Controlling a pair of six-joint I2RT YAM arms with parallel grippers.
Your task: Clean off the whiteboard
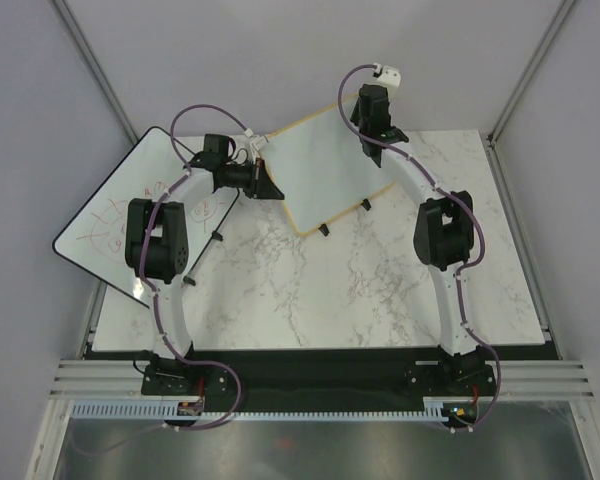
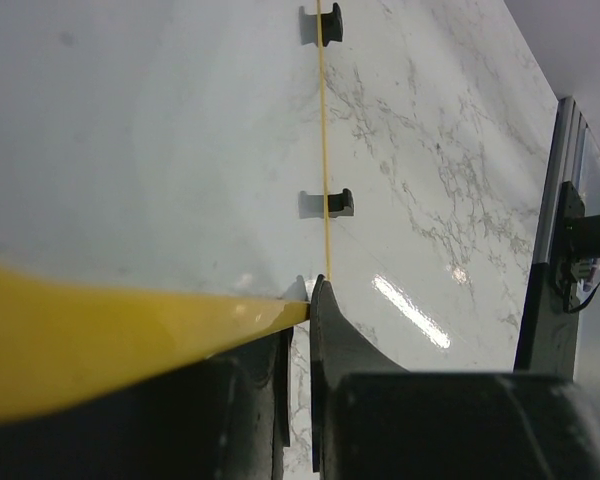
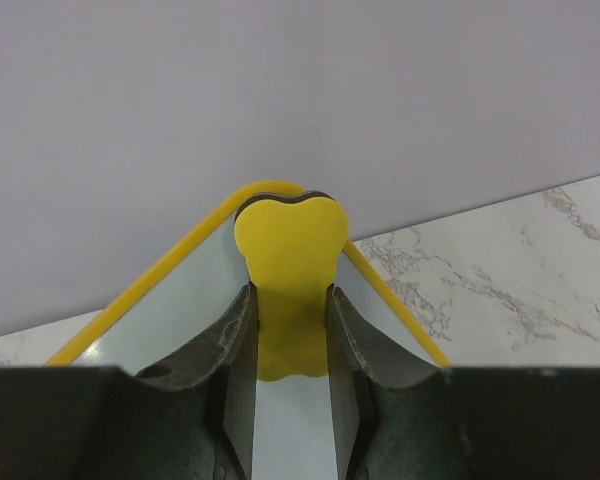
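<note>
The whiteboard (image 1: 325,165), tan-framed with a pale surface, lies tilted at the back middle of the marble table, its two black feet (image 1: 323,229) on the near edge. My left gripper (image 1: 270,185) is shut on its left edge. In the left wrist view the yellow-tan frame (image 2: 130,340) runs between the closed fingers of the left gripper (image 2: 308,295), and the whiteboard face (image 2: 150,130) shows no marks. My right gripper (image 1: 365,100) is at the far corner. In the right wrist view the right gripper (image 3: 290,290) is shut on a yellow bone-shaped eraser (image 3: 288,240) resting on the whiteboard corner (image 3: 180,310).
A larger black-edged whiteboard (image 1: 110,215) with red scribbles lies at the left, overhanging the table edge, under the left arm. Grey walls stand close behind and at both sides. Bare marble table (image 1: 310,290) stretches in front of the tan board.
</note>
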